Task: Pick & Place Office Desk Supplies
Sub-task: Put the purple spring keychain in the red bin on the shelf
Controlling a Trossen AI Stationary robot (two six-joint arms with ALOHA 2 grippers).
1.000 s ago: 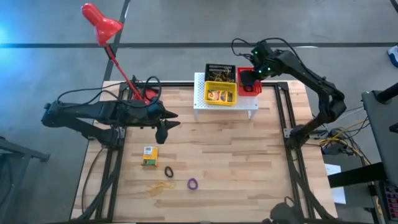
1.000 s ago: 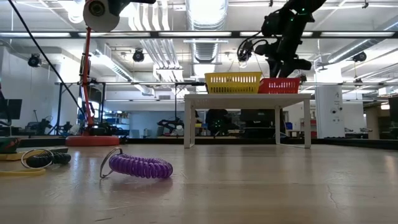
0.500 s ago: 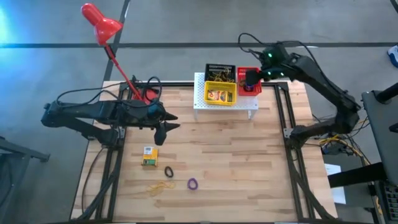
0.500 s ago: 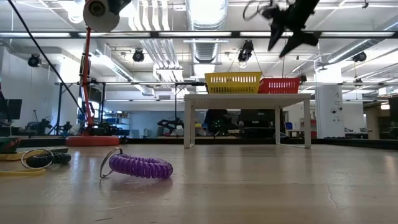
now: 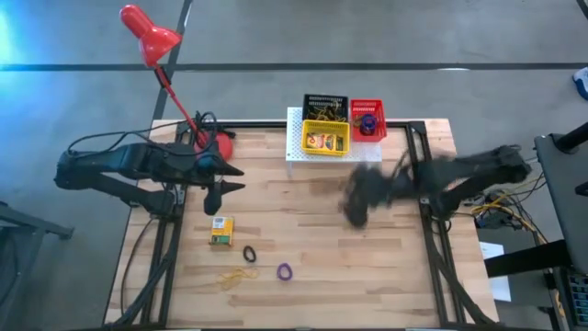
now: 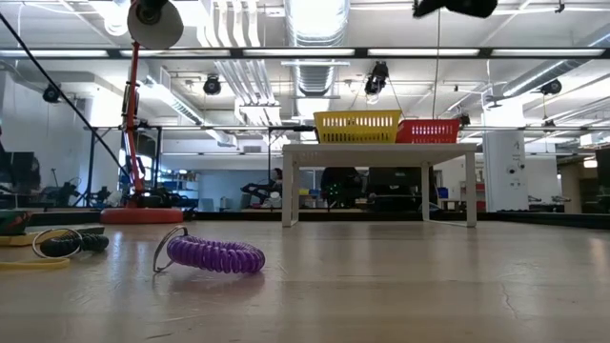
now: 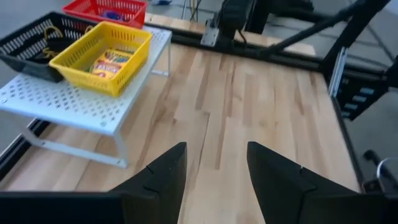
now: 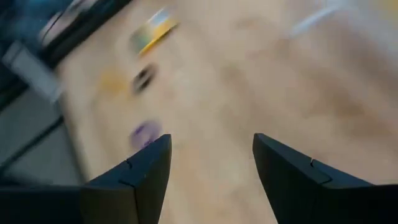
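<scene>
My left gripper is open and empty above the table's left part, just beyond the yellow-green card box. My right gripper, also open and empty, hovers blurred over the table's middle. Near the box a black ring, a purple ring and yellow rubber bands lie flat on the wood. On the white stand sit a black tray, a yellow tray holding a card box, and a red tray holding a blue ring.
The red desk lamp leans over the far left corner, its base on the table. The stand's legs rise at the far edge. Bare wood stretches across the near right part. Black frame rails run along the right side.
My right gripper has risen off the red tray and swung fast toward the table's middle and near side; the blue ring now shows in that tray. My left gripper has drifted a little toward the table's left edge.
</scene>
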